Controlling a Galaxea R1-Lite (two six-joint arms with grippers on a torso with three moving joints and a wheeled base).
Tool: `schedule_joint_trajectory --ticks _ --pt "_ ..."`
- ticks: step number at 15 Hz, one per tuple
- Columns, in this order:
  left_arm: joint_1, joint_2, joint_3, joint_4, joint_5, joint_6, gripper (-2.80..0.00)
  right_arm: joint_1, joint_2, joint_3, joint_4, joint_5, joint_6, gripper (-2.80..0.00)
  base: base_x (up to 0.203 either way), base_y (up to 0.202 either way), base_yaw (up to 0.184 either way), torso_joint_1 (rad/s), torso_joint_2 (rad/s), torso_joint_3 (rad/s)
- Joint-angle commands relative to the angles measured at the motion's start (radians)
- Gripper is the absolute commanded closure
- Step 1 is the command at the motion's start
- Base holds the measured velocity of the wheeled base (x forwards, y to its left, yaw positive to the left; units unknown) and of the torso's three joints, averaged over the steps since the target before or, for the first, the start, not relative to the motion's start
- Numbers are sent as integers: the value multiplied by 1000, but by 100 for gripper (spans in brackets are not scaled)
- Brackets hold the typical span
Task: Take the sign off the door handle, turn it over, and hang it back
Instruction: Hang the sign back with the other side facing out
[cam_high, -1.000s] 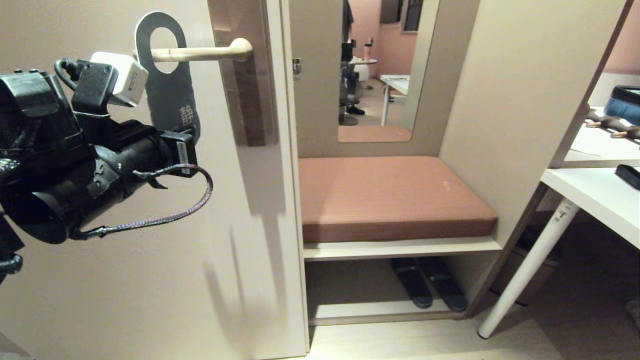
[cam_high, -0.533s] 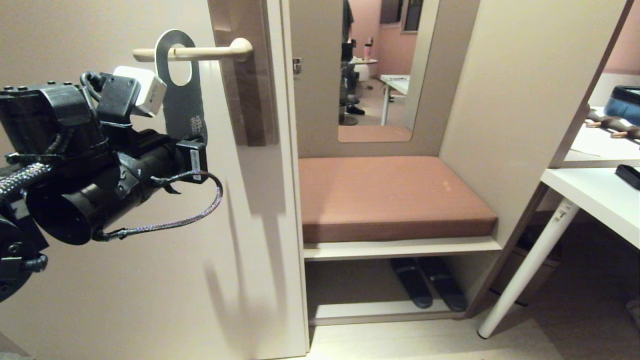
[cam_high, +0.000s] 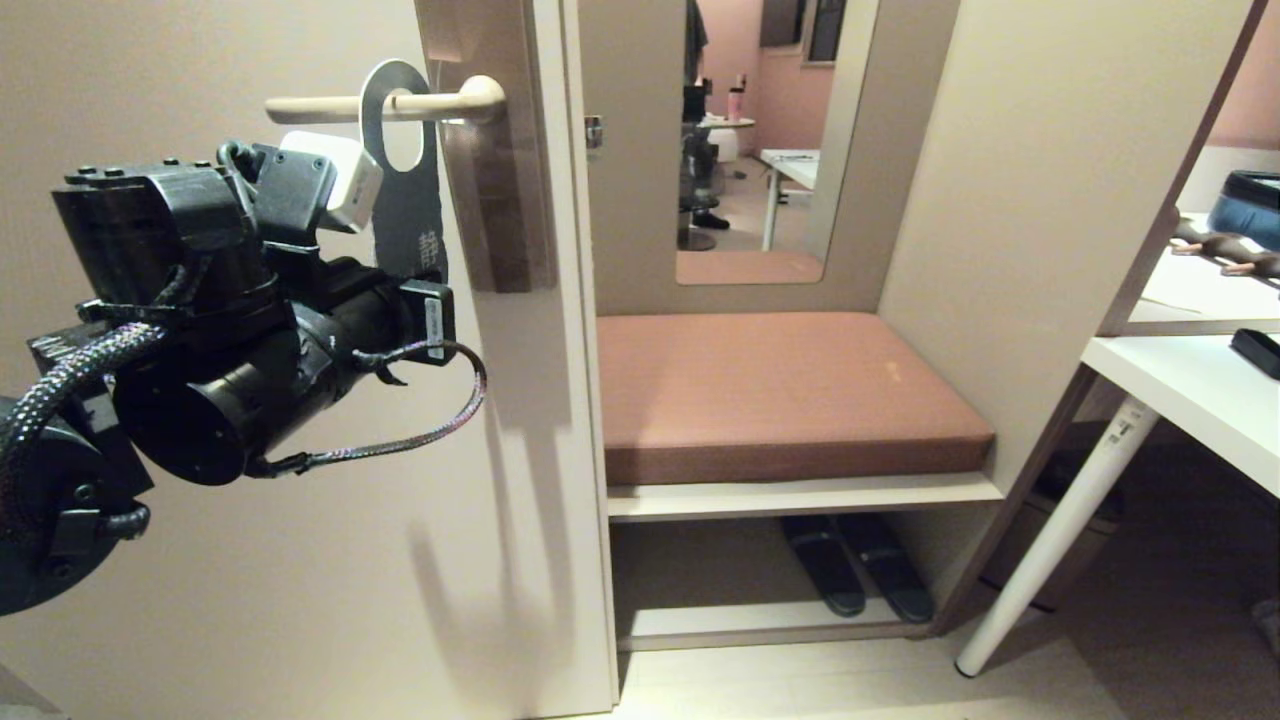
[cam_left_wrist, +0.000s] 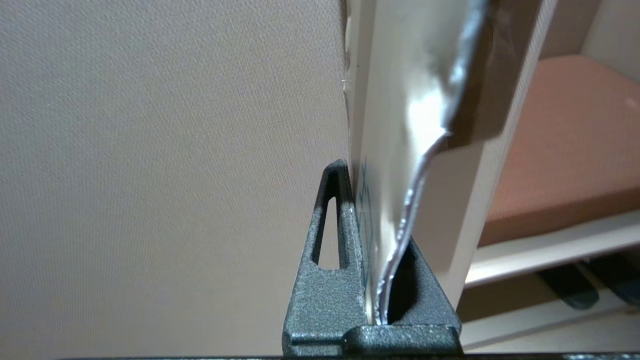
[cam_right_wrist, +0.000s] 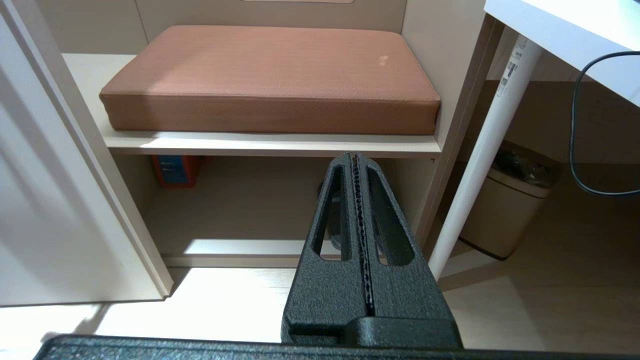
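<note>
The sign (cam_high: 408, 195), clamped at its lower end in my left gripper (cam_left_wrist: 372, 300), hangs with its oval hole threaded over the door handle (cam_high: 385, 104), close to the pivot end. My right gripper (cam_right_wrist: 361, 250) is parked, jaws pressed together on nothing. If I pull sideways while gripping, the card may bend or tear against the lever. My fingers hide the sign's lower text; which face shows I can't fully confirm.

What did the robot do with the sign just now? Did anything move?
The left pincer, shut on the sign, slid it along the door handle toward the pivot end and the metal plate; the handle runs through the sign's hole. Nothing was let go. The right pincer stayed shut and parked, and the door, bench cushion and table kept still.
</note>
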Motion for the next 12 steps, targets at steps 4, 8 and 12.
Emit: schedule_joint_trajectory --ticks 4,8,12 --pt "-44 36 -59 -2 31 3 0 0 0 0 -1 0 0 0 0 0 0 0 0 0" --pt "-64 54 -62 -4 48 1 0 -1 0 0 0 0 0 0 0 0 0 0 0 0" --pt "-67 60 -60 -4 48 0 0 0 0 0 0 0 0 0 0 0 0 0 0 0"
